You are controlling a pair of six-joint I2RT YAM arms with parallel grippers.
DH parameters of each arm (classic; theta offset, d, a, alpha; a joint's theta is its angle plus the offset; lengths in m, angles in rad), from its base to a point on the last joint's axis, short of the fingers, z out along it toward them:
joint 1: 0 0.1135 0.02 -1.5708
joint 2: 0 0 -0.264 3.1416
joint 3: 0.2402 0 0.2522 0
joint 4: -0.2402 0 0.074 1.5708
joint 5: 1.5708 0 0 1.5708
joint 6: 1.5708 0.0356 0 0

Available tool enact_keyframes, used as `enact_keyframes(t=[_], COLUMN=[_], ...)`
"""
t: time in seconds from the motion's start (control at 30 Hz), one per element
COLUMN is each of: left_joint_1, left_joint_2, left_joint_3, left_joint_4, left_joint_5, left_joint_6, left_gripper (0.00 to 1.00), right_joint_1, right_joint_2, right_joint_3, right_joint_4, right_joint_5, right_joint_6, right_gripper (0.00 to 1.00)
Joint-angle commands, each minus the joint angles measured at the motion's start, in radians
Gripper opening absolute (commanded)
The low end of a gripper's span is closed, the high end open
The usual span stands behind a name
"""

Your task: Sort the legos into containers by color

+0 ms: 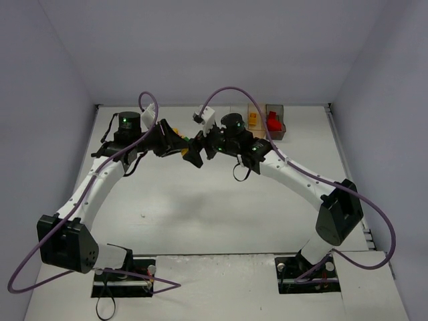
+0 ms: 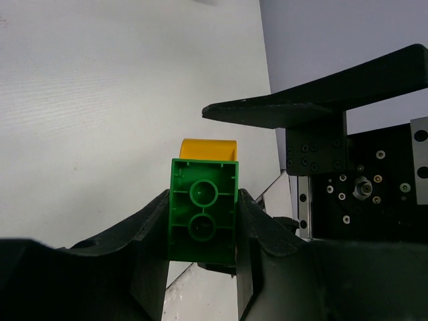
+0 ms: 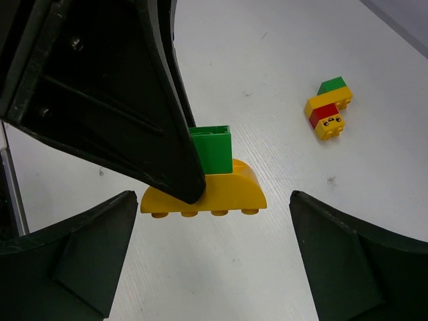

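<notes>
My left gripper [image 2: 202, 231] is shut on a green lego [image 2: 202, 217] that is stuck onto a yellow arched lego [image 2: 208, 148]. It holds the pair above the table, mid-back in the top view [image 1: 179, 144]. My right gripper [image 3: 214, 261] is open, with its jaws spread on either side of the yellow arched lego [image 3: 221, 190] and short of it, not touching. The green lego [image 3: 212, 150] stands on top, half hidden by the left finger. The right gripper [image 1: 199, 152] faces the left one. The containers stand at the back right: an orange-tinted one [image 1: 255, 119] and a dark one [image 1: 279, 132] holding a red lego [image 1: 273, 122].
A clump of green, yellow and red legos [image 3: 329, 107] lies on the white table beyond the held pair. Grey walls close in the back and both sides. A third, clear container is hidden behind the right arm.
</notes>
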State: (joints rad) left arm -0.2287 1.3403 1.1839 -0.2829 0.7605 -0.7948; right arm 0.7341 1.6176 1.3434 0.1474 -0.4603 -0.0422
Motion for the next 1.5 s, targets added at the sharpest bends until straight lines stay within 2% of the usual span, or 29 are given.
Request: enact_keyframes(t=[0.0, 0.03, 0.07, 0.1, 0.2, 0.23, 0.3, 0.33, 0.37, 0.47, 0.6, 0.7, 0.83, 0.87, 0.93, 0.97, 1.03, 1.07, 1.17, 1.2, 1.3, 1.47], left_joint_1=[0.003, 0.003, 0.003, 0.003, 0.003, 0.003, 0.003, 0.003, 0.003, 0.003, 0.003, 0.003, 0.003, 0.003, 0.003, 0.003, 0.003, 0.003, 0.005, 0.005, 0.005, 0.005], left_joint_2=[-0.012, -0.012, -0.012, -0.013, -0.013, -0.013, -0.015, -0.015, -0.016, -0.016, -0.016, -0.016, -0.02, -0.02, -0.023, -0.023, -0.026, -0.027, -0.035, -0.036, -0.043, -0.046], left_joint_3=[0.06, 0.06, 0.057, 0.056, 0.051, 0.051, 0.043, 0.04, 0.039, 0.039, 0.039, 0.037, 0.033, 0.031, 0.023, 0.022, 0.017, 0.016, 0.028, 0.036, 0.068, 0.083], left_joint_4=[0.071, 0.071, 0.071, 0.071, 0.07, 0.07, 0.07, 0.07, 0.071, 0.074, 0.079, 0.083, 0.088, 0.088, 0.088, 0.087, 0.087, 0.083, 0.051, 0.021, -0.01, 0.016], left_joint_5=[0.029, 0.03, 0.031, 0.033, 0.037, 0.037, 0.04, 0.037, 0.037, 0.036, 0.036, 0.037, 0.045, 0.046, 0.051, 0.053, 0.051, 0.051, 0.016, 0.001, -0.046, -0.066], left_joint_6=[-0.009, -0.011, -0.009, -0.009, -0.006, -0.006, -0.006, -0.006, -0.006, -0.007, -0.012, -0.017, -0.02, -0.02, -0.018, -0.018, -0.02, -0.017, 0.017, 0.029, 0.055, 0.043], left_gripper=[0.03, 0.03, 0.02, 0.03, 0.03, 0.03, 0.03, 0.03, 0.03, 0.03, 0.03, 0.03, 0.03, 0.03, 0.03, 0.03, 0.03, 0.11, 0.34, 0.45, 0.53, 0.53], right_joint_1=[0.005, 0.004, 0.004, 0.007, 0.008, 0.007, 0.007, 0.008, 0.01, 0.008, 0.01, 0.008, 0.01, 0.008, 0.008, 0.01, 0.008, 0.01, 0.01, 0.01, 0.01, 0.01], right_joint_2=[-0.004, -0.001, -0.001, 0.001, -0.001, -0.002, -0.004, -0.005, -0.005, -0.009, -0.016, -0.019, -0.024, -0.025, -0.027, -0.027, -0.028, -0.028, -0.035, -0.036, -0.048, -0.051], right_joint_3=[0.06, 0.06, 0.06, 0.062, 0.06, 0.062, 0.06, 0.062, 0.062, 0.059, 0.057, 0.054, 0.042, 0.039, 0.028, 0.026, 0.019, 0.017, 0.004, 0.002, -0.012, -0.021], right_joint_4=[0.06, 0.061, 0.061, 0.063, 0.069, 0.072, 0.075, 0.078, 0.078, 0.08, 0.086, 0.087, 0.099, 0.106, 0.115, 0.118, 0.116, 0.118, 0.116, 0.112, 0.107, 0.1], right_joint_5=[0.002, 0.002, -0.001, -0.003, -0.003, -0.001, -0.001, -0.001, 0.0, 0.006, -0.001, -0.001, -0.011, -0.012, -0.017, -0.017, -0.015, -0.015, -0.012, -0.011, -0.003, -0.001], right_joint_6=[-0.022, -0.024, -0.024, -0.024, -0.028, -0.03, -0.03, -0.03, -0.03, -0.028, -0.021, -0.022, -0.021, -0.019, -0.016, -0.015, -0.013, -0.013, -0.018, -0.018, -0.021, -0.024], right_gripper=[0.82, 0.82, 0.77, 0.68, 0.55, 0.54, 0.56, 0.6, 0.69, 0.78, 0.8, 0.77, 0.62, 0.5, 0.39, 0.27, 0.18, 0.13, 0.11, 0.11, 0.12, 0.12])
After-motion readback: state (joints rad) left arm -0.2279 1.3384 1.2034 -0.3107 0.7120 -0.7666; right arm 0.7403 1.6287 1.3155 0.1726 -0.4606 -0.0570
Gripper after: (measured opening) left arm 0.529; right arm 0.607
